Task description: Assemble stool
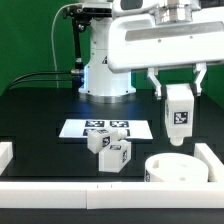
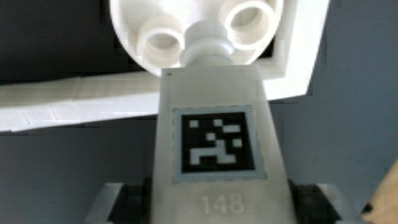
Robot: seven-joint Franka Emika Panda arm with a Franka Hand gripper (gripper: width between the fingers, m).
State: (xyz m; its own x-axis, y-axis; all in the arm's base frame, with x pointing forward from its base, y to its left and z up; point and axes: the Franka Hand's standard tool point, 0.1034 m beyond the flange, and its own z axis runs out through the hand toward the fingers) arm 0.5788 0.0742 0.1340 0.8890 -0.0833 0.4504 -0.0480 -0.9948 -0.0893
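Note:
My gripper (image 1: 178, 92) is shut on a white stool leg (image 1: 179, 114) with a black-and-white tag, holding it upright in the air at the exterior view's right. The round white seat (image 1: 178, 169) lies on the table just below the leg, apart from it. In the wrist view the held leg (image 2: 217, 130) fills the middle with its tag facing the camera, and the seat (image 2: 192, 32) with its round sockets lies beyond the leg's far end. Two more tagged legs (image 1: 109, 149) lie together near the table's middle.
The marker board (image 1: 105, 128) lies flat behind the loose legs. White border rails run along the front (image 1: 80, 192), the exterior view's left (image 1: 5, 154) and right (image 1: 210, 158). The robot base (image 1: 106, 70) stands at the back.

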